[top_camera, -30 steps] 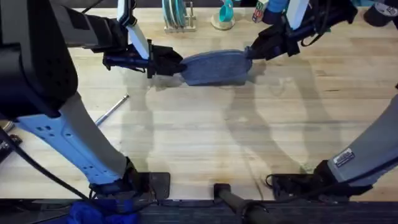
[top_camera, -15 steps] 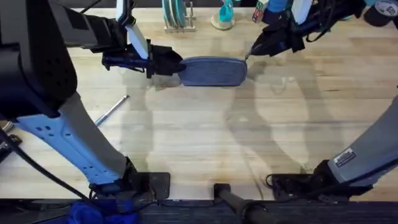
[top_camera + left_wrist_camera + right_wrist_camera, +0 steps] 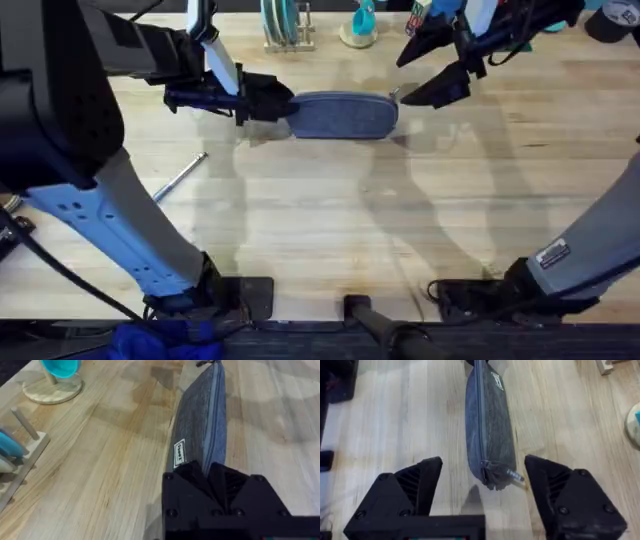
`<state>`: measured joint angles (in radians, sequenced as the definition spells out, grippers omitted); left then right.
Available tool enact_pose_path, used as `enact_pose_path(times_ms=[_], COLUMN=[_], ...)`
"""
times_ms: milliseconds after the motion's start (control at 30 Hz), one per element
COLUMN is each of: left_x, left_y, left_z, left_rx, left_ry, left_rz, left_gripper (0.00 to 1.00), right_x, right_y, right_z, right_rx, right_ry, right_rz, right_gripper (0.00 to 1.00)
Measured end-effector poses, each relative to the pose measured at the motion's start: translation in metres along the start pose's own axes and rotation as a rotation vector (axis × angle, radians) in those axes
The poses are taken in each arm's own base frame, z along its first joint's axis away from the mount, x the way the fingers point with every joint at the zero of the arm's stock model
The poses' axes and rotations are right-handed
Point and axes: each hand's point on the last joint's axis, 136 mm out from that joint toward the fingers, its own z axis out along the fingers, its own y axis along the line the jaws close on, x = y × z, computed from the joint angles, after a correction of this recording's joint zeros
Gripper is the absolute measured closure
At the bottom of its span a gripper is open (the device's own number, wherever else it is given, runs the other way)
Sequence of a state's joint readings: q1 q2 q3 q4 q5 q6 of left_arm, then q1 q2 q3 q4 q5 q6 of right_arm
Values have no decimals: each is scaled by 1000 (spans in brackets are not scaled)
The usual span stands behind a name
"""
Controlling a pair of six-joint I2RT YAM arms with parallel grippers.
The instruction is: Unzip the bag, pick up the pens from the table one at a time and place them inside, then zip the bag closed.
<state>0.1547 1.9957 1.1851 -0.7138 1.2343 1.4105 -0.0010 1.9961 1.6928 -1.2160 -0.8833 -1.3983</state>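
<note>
- The table [image 3: 330, 230], a pale plank top with clear grain, was spread under both arms, and most of its near half was left bare.
- The bag [image 3: 342, 114], a blue-grey pouch, was laid lengthwise at the far middle of the table between the 2 grippers, with its zipper seen drawn shut along its length in the wrist views.
- The left gripper [image 3: 281, 104] was clenched on the left end of the bag; in the left wrist view the fabric was seen pinched between the black fingers [image 3: 192, 480], just past a small white label.
- The right gripper [image 3: 425, 72] was held released, its 2 fingers [image 3: 415, 485] spread wide, wider than the bag, and nothing was touched by them; it was held just beyond the right end of the bag.
- The metal pull [image 3: 516, 476] was seen sticking out from that right end, in the gap between the spread fingers.
- 1 pen [image 3: 181, 175] was left lying at a slant on the table, well apart from the bag, toward the left.
</note>
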Motion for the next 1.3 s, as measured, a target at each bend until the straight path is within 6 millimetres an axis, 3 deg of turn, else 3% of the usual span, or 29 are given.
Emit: enact_pose_path(times_ms=[333,733,1000,1300], left_x=[0,0,0,0], left_y=[0,0,0,0], left_z=[0,0,0,0], left_rx=[0,0,0,0], left_ry=[0,0,0,0], left_rz=[0,0,0,0], left_gripper=[961,961,961,961], right_x=[-1,-21,-39,-27], right_y=[-1,-10,-23,-39], right_z=[-1,-17,-34,-47], right_rx=[2,63,133,282], right_ry=[-1,1,-1,93], right_rz=[12,90,288,620], right_gripper=[5,5,5,5])
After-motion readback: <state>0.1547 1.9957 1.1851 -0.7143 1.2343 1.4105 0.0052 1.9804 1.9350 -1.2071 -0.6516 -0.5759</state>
